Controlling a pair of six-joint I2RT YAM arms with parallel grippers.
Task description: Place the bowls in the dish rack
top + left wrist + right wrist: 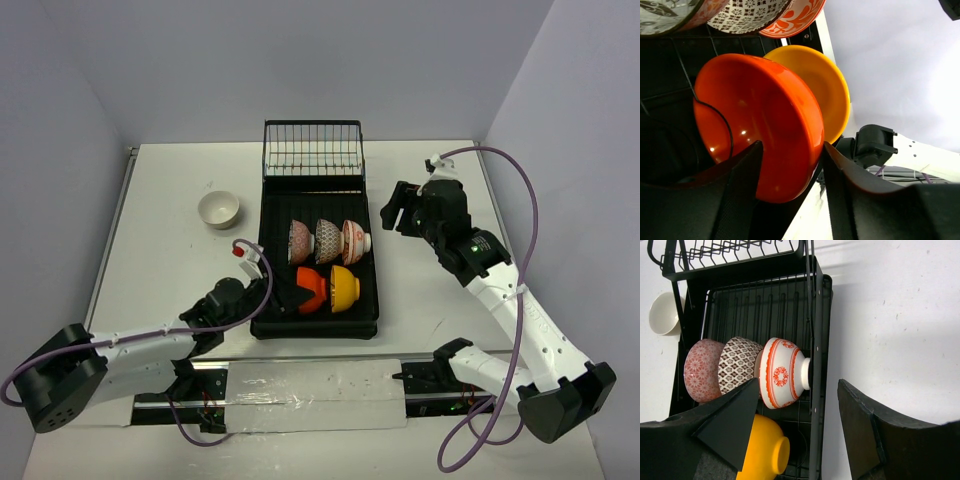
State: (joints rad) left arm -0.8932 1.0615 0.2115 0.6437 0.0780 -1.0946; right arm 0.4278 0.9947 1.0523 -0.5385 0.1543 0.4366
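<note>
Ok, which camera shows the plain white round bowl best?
The top external view: the plain white round bowl sits whole and upright on the table, left of the black ribbed dish rack. The right wrist view catches only part of it beside the rack; the left wrist view misses it.

Rack [372,290]: black. Near row: red-orange bowl [313,290], plain, at left; yellow-orange bowl [345,288], plain, at right. Far row, left to right: pink bowl [300,241], floral pattern; lattice bowl [328,240], dark on white; red-on-white bowl [354,240], red-orange ornament and bands. Cream bowl [218,209]: plain. Counter [160,260]: white.
</note>
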